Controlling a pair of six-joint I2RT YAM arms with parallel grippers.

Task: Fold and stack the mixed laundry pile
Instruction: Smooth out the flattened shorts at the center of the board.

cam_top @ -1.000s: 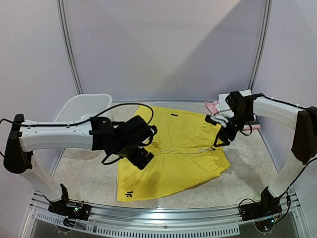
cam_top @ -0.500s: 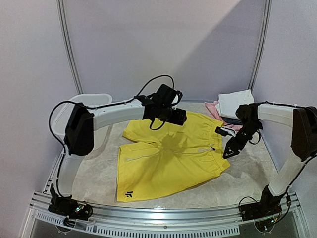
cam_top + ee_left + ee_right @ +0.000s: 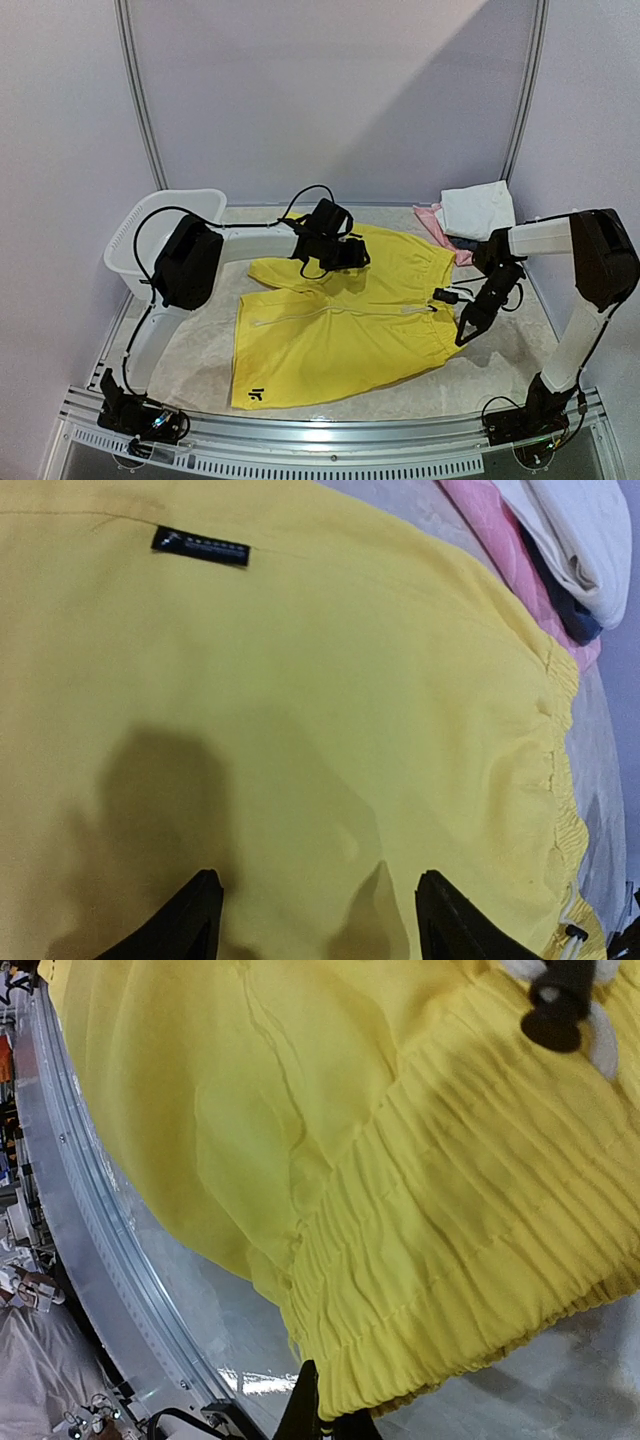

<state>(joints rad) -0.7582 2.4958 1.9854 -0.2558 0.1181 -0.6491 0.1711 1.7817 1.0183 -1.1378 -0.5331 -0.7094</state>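
Yellow shorts [image 3: 340, 320] lay spread flat across the middle of the tabletop [image 3: 190, 350], a small dark logo [image 3: 257, 394] at their near left corner. At their right edge the right gripper [image 3: 464, 336] had its jaws closed tight, pinching the gathered elastic waistband [image 3: 480, 1190]. Farther back the left gripper [image 3: 315, 905] hung low over the far leg, jaws apart with nothing between them, short of the black label [image 3: 200, 547]. Beyond, a white basket [image 3: 165, 225] stood far left; a folded white garment [image 3: 478, 208] lay on pink cloth [image 3: 430, 218] far right.
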